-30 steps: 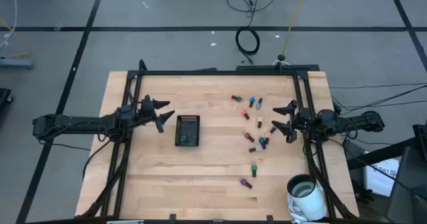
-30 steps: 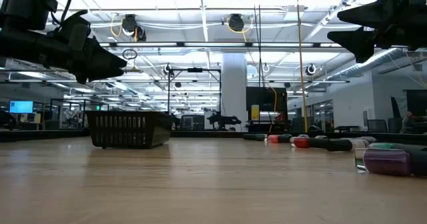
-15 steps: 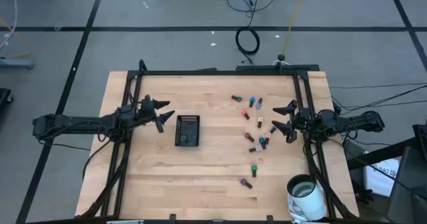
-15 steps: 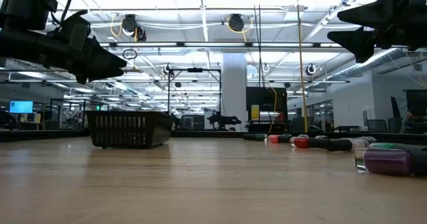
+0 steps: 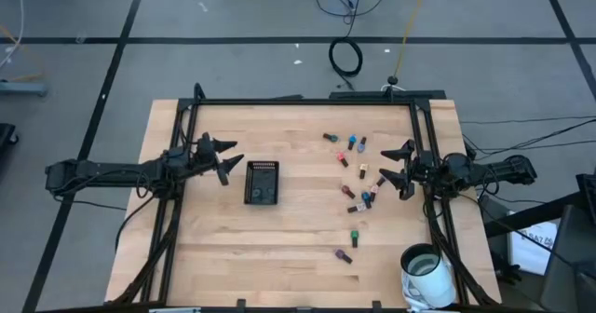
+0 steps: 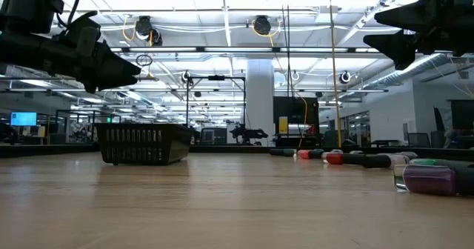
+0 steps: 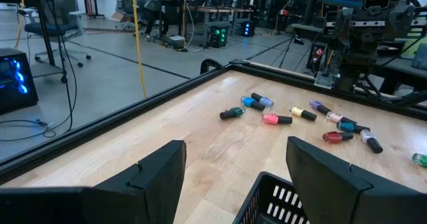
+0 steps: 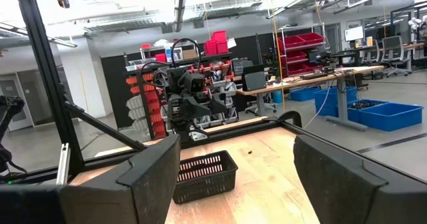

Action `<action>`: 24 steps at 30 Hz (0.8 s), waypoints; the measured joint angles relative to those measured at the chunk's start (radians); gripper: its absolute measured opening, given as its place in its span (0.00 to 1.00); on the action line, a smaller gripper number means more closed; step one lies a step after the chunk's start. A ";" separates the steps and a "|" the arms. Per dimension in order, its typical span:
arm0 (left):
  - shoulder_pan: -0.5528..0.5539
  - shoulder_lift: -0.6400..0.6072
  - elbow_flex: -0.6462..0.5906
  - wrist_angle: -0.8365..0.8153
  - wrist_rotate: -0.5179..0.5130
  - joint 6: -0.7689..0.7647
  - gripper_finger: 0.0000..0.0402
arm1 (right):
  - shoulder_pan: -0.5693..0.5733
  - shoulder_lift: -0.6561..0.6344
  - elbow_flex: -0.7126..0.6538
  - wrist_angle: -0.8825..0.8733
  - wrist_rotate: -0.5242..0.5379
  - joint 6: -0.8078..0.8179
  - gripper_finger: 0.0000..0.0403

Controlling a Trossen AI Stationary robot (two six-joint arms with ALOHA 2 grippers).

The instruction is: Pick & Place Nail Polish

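lying scattered, dark-capped nail polish (image 5: 357,175) in many colours; both hands (image 5: 226,159) (image 5: 392,169) open, empty

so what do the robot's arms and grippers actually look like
Both arms are dark, slim and jointed, with black cables running along them. The left gripper and right gripper each end in two black, angular, wedge-shaped fingers with flat inner faces. No markings are visible.

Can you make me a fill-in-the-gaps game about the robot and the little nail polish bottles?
1. The black tray has ___ bottles in it.
2. The nail polish bottles lie nearer the ___ claw.
3. Both claws, left claw and right claw, are ___ and hold nothing.

Missing words: no; right; open
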 joint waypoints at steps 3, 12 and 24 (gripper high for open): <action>0.000 0.000 0.000 0.000 0.000 0.000 0.64 | 0.000 0.000 0.000 0.000 0.000 0.000 0.69; 0.000 0.000 0.000 0.000 0.000 0.000 0.64 | 0.000 0.000 0.000 0.000 0.000 0.000 0.69; 0.000 0.000 0.000 0.000 0.000 0.000 0.64 | 0.000 0.000 0.000 0.038 0.000 0.089 0.69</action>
